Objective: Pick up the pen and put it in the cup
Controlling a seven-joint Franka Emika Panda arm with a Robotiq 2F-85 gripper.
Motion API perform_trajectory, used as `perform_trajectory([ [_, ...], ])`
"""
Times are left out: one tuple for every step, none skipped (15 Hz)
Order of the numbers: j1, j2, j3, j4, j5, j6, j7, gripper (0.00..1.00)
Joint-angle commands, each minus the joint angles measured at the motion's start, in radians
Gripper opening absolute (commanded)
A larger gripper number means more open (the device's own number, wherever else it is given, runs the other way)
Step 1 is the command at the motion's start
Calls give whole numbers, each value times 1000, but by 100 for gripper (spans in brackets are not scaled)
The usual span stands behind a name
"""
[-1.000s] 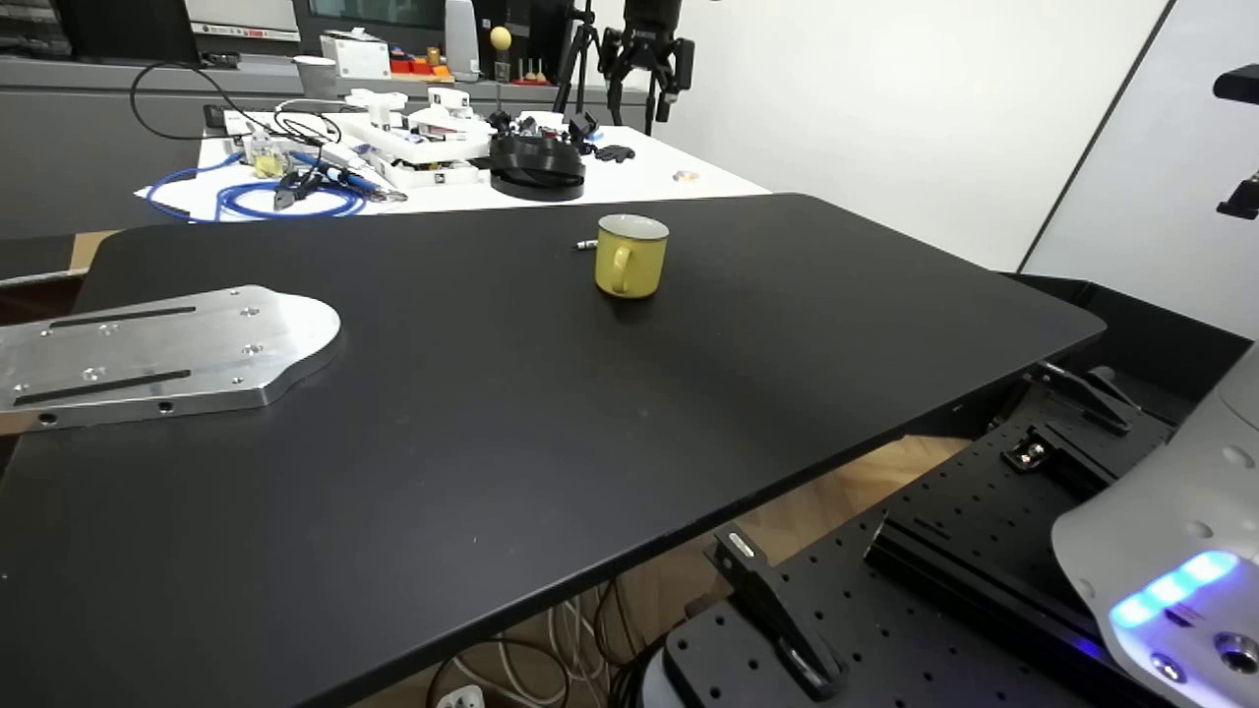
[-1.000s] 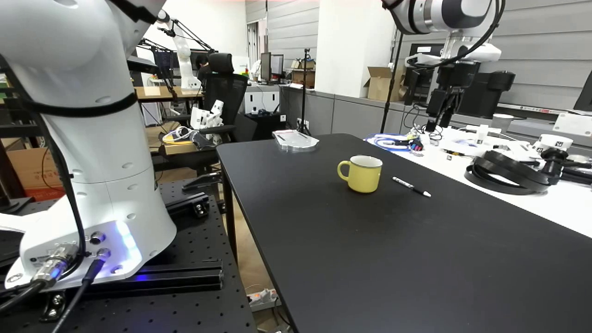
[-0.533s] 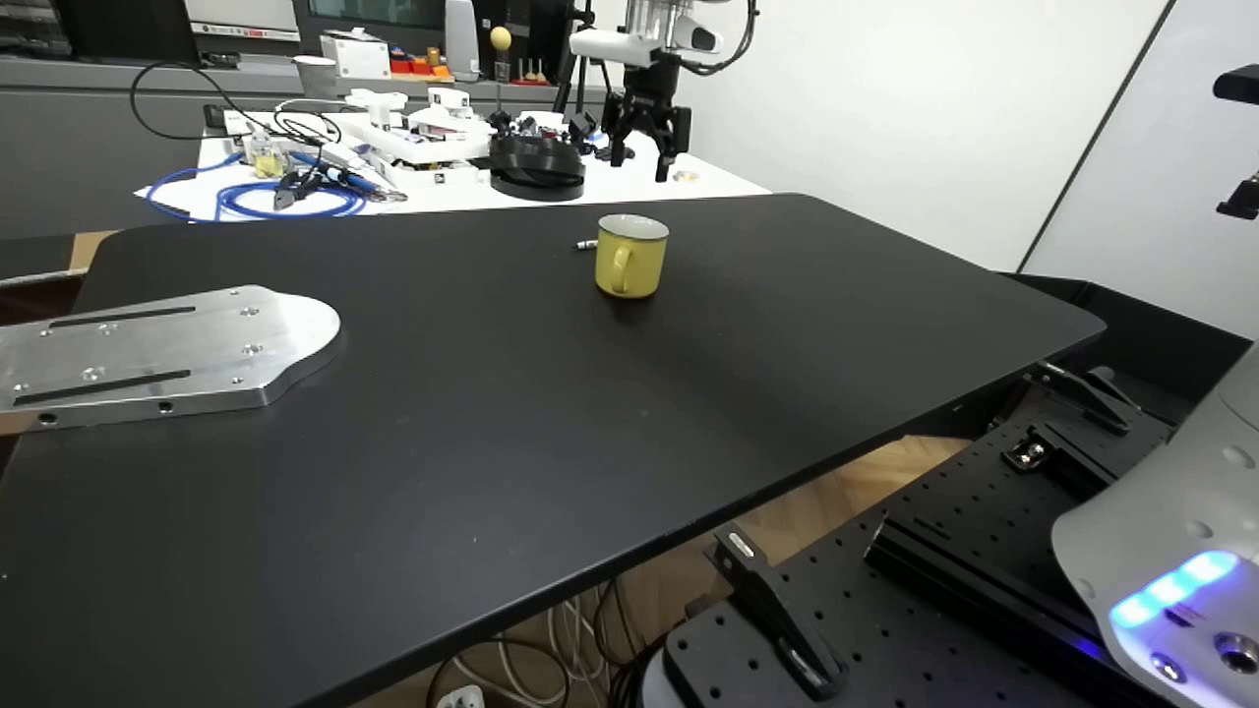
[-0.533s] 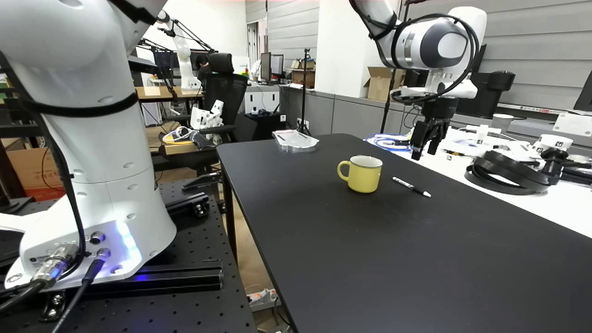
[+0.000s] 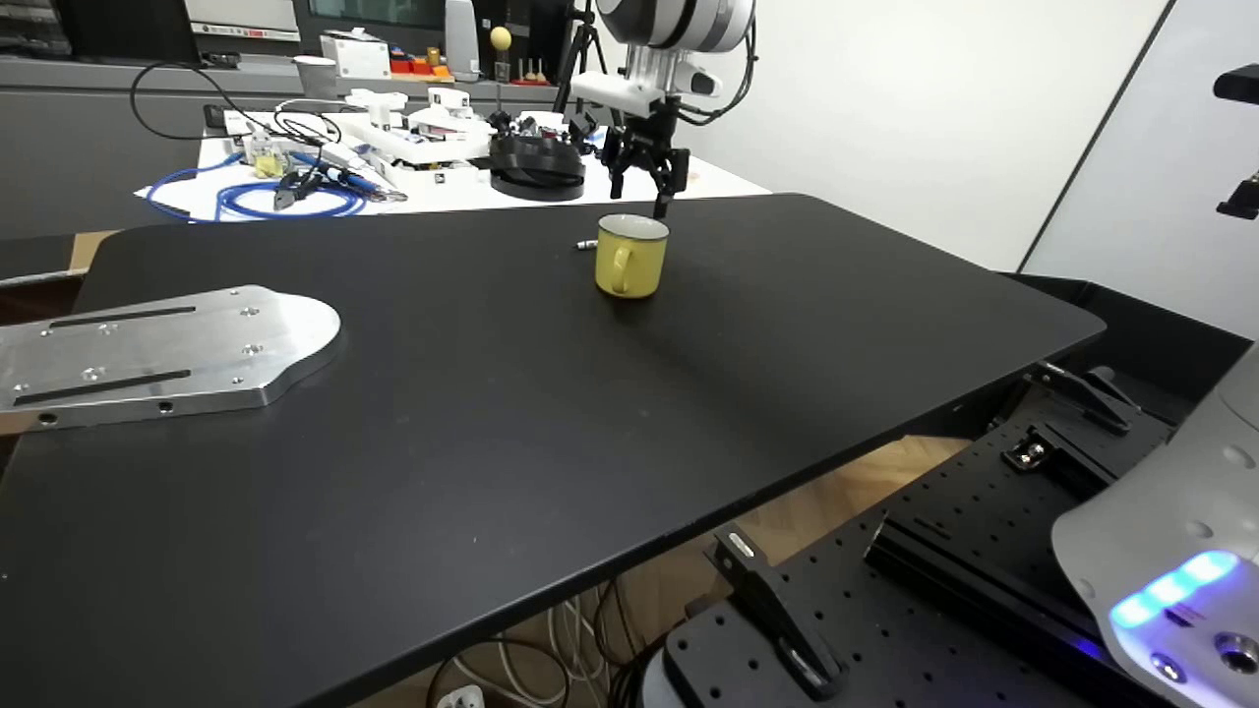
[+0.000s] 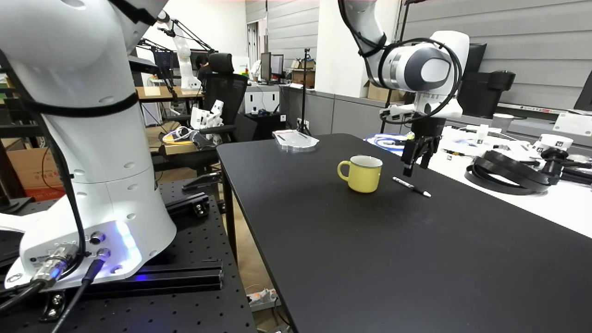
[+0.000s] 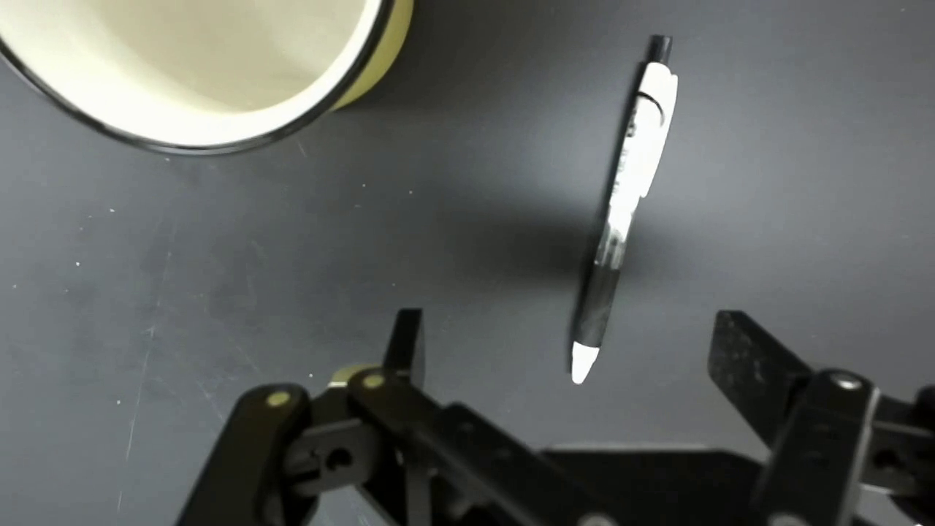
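1. Lower and closer to the pen (image 7: 623, 208) than half a second ago, my pincer (image 7: 571, 347) hangs above the surface (image 6: 393, 259); pen and cup (image 6: 364, 176) keep their places.
2. I hold nothing. The fingers (image 7: 756, 365) are spread wide, and in the wrist view the pen's white tip shows between them.
3. The pen lies flat on the surface, near the upright cup but not touching it. In an exterior view the cup hides most of it, so I aim by the wrist view.
4. As I judge it, the step in hand is lining up for the grasp. One finger stands to each side of the pen, so the alignment is nearly right; a slight wrist turn should square me to its slant.
5. I seem to be over the tip end. Better to shift toward the middle before coming down, so the pen hangs balanced.
6. That shift brings one finger nearer the cup; I need to descend clear of its rim.
7. The pen is thin and may roll. I should bring both fingertips almost to the surface, softly, then squeeze evenly.
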Motion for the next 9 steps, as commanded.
perform_trajectory([
  [0,27,-8,23,10,0,25,100],
  [0,37,-8,31,10,-4,25,100],
  [-2,50,-7,44,12,-11,23,100],
  [-2,59,-7,51,12,-11,23,100],
  [-2,70,-7,58,11,-9,22,100],
  [-1,79,-8,63,10,-5,22,100],
  [-4,89,-6,68,13,-3,19,100],
  [-4,98,-7,74,13,0,20,100],
  [-4,107,-8,81,13,3,20,100],
])
